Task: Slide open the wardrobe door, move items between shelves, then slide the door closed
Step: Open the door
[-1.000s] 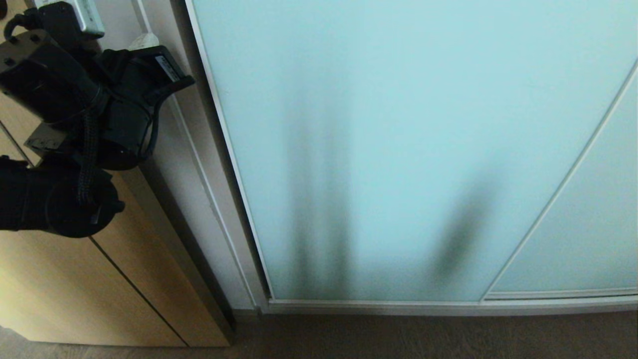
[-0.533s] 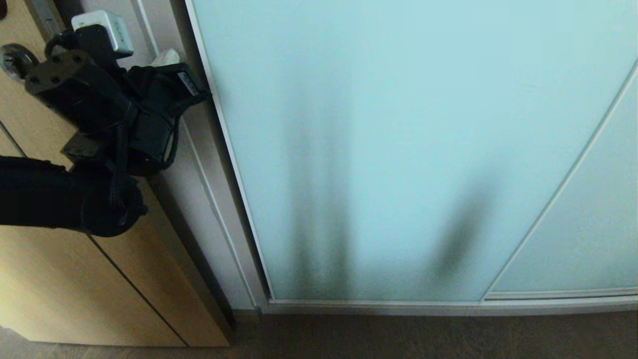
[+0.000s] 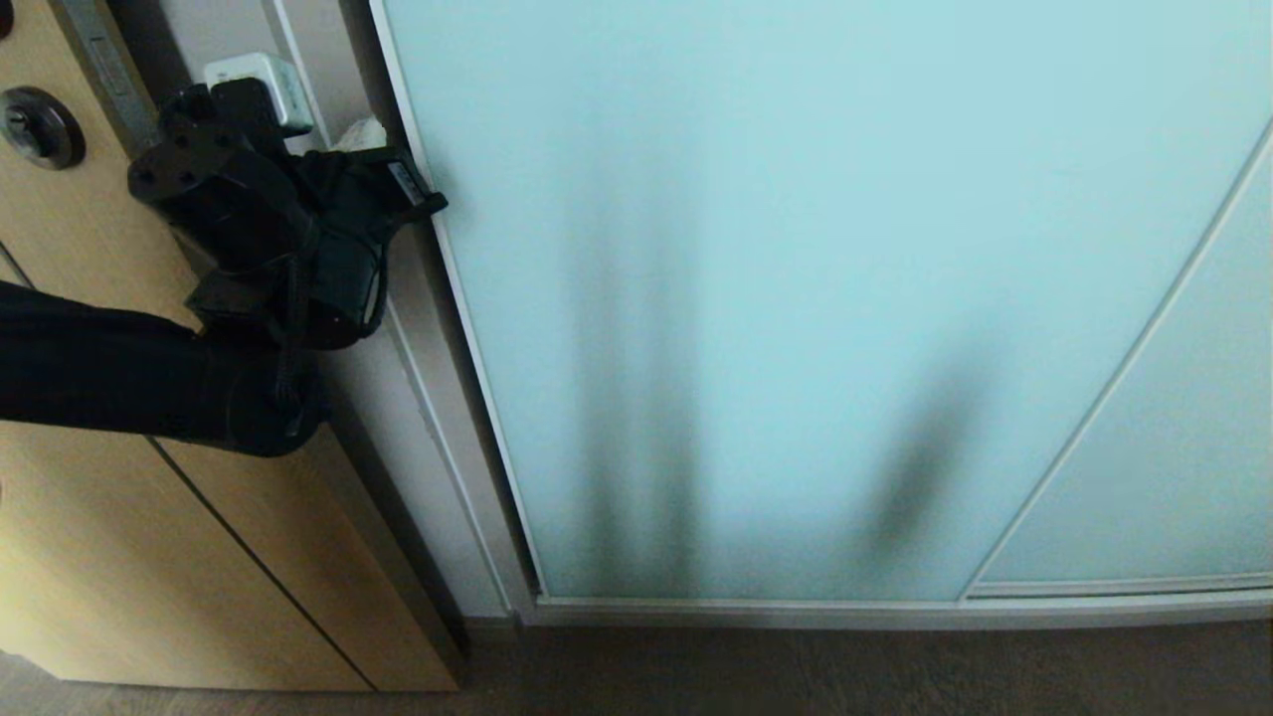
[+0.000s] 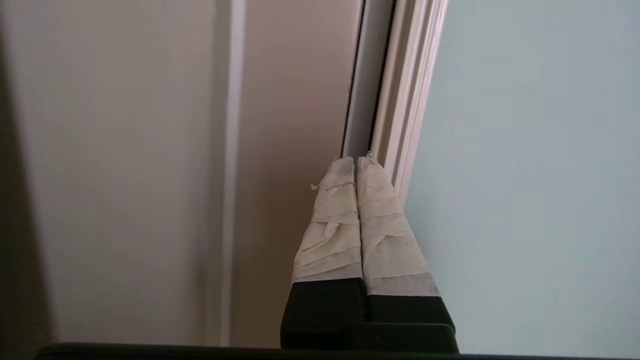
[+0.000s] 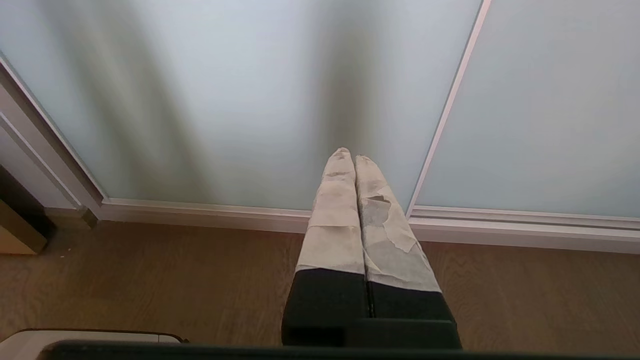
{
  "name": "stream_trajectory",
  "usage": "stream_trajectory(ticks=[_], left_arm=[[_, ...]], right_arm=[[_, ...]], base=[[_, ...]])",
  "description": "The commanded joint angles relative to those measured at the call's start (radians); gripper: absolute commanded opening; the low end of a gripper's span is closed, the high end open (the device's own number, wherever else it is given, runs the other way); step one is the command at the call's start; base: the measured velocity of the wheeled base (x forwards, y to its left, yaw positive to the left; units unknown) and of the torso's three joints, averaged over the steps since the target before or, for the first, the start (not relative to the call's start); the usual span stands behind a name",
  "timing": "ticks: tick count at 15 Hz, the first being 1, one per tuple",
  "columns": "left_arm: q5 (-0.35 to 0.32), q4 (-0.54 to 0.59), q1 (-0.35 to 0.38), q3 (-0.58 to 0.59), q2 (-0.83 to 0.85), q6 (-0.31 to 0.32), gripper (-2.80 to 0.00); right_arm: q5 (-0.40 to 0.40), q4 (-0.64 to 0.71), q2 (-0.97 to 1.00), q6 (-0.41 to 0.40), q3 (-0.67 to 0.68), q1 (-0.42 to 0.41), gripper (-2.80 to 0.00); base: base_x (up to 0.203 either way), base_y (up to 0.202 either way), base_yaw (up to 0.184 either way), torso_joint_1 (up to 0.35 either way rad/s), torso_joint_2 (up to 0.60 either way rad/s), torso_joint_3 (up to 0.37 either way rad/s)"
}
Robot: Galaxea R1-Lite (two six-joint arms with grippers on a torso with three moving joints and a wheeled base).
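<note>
Head view: the sliding door [image 3: 796,298], frosted pale aqua glass in a slim light frame, fills most of the picture and is fully closed against the white jamb [image 3: 428,398] on its left. Two blurred dark shapes show through the glass low down. A second glass panel [image 3: 1174,447] overlaps at the right. Left of the jamb stands a tan wood-grain door [image 3: 149,577] with a round black lock [image 3: 40,126]. Brown floor [image 3: 796,666] runs along the bottom. The left arm reaches in from the left edge; the left gripper [image 3: 363,134] sits high up, right at the left edge of the sliding door, with only a pale taped tip showing past the black wrist housing.

Left wrist view: left gripper [image 4: 355,161] with its two tape-wrapped fingers [image 4: 330,220] pressed together, nothing between them. The tips sit at the groove between jamb [image 4: 290,100] and door frame [image 4: 405,100]; contact cannot be told. Door glass [image 4: 540,175] lies to one side.

Right wrist view: right gripper [image 5: 348,152] pinched together too, empty, hanging low above the floor [image 5: 150,280] and facing the bottom rail [image 5: 210,210] of the closed door [image 5: 225,90]. The second panel [image 5: 550,125] lies beyond a thin divider strip.
</note>
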Motion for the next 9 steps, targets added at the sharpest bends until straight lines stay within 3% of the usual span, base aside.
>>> stream_trajectory(ticks=[1, 9], left_arm=[[0.003, -0.007, 0.002, -0.009, 0.025, 0.0, -2.8], [0.004, -0.008, 0.008, -0.069, 0.11, -0.003, -2.8]], right_arm=[[0.0, 0.0, -0.002, 0.0, 0.002, 0.0, -2.8], [0.0, 0.0, -0.002, 0.0, 0.002, 0.0, -2.8]], base=[[0.0, 0.0, 0.0, 0.0, 0.0, 0.0], [0.0, 0.0, 0.0, 0.0, 0.0, 0.0]])
